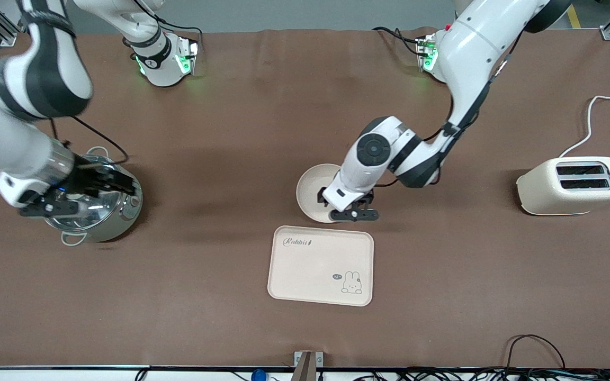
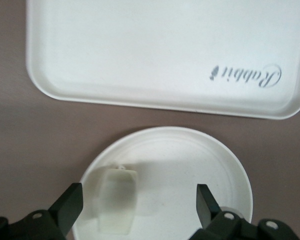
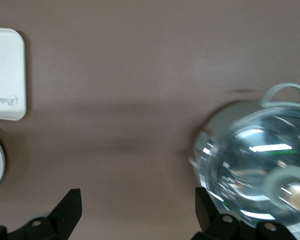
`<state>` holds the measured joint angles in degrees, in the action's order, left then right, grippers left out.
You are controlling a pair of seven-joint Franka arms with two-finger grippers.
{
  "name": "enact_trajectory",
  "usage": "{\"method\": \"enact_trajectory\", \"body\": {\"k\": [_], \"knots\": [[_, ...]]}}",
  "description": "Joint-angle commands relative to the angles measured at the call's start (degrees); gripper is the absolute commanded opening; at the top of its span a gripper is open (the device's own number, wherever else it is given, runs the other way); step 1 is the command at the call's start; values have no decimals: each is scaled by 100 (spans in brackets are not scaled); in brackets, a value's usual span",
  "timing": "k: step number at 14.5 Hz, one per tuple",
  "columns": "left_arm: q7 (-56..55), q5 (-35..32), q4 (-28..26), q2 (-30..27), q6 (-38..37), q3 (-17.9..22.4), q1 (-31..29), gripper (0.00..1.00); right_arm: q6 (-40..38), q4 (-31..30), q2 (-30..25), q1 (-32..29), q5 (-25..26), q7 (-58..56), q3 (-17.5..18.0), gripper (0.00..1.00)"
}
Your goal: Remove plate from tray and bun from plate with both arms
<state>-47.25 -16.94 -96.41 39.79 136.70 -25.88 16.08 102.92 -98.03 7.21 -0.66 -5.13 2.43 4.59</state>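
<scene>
The plate [image 1: 310, 193] sits on the brown table [image 1: 231, 132] just beside the edge of the cream tray [image 1: 321, 265] that is farther from the front camera, apart from it by a thin strip of tabletop. The bun [image 2: 117, 200] lies in the plate, a pale blocky lump seen in the left wrist view. The left gripper [image 1: 354, 214] hangs low over the plate's rim, its fingers [image 2: 70, 205] spread wide and released, with the bun showing between them but not grasped. The tray carries the script word "Rabbit" [image 1: 296, 242] near one corner and a small rabbit drawing [image 1: 352, 282] with a tiny speech bubble near the corner nearest the camera; what the bubble says is too small to read. The right gripper [image 1: 80, 193] hovers over the glass lid [image 3: 262, 170] of a steel pot [image 1: 96, 211] toward the right arm's end of the table, its fingers [image 3: 70, 210] also parted and holding nothing. A cream two-slot toaster [image 1: 572, 185] stands toward the left arm's end, with a white cord [image 1: 591, 121] trailing from it.
</scene>
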Motion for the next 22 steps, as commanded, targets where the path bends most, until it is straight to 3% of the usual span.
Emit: {"method": "enact_trajectory", "body": {"k": [1, 5, 8, 16, 19, 22], "knots": [[-170, -283, -44, 37, -12, 48, 80, 99, -805, 300, -430, -373, 214, -775, -220, 100], [-135, -766, -352, -15, -12, 40, -8, 99, -1772, 1047, -448, -444, 249, -1271, -1029, 100], [-126, -767, -361, 11, -12, 48, 9, 99, -2197, 1409, -641, -409, 688, -1210, -1048, 100], [-223, -740, -396, -15, -73, 31, 97, 99, -2171, 1400, -660, -303, 619, -1201, -960, 100], [-258, -758, -405, -24, -82, 13, 97, 86, -2039, 1400, -651, -137, 653, -1201, -960, 100], [-267, -758, -423, 11, -82, 13, 97, 49, -1960, 1400, -642, -75, 654, -1192, -960, 100]]}}
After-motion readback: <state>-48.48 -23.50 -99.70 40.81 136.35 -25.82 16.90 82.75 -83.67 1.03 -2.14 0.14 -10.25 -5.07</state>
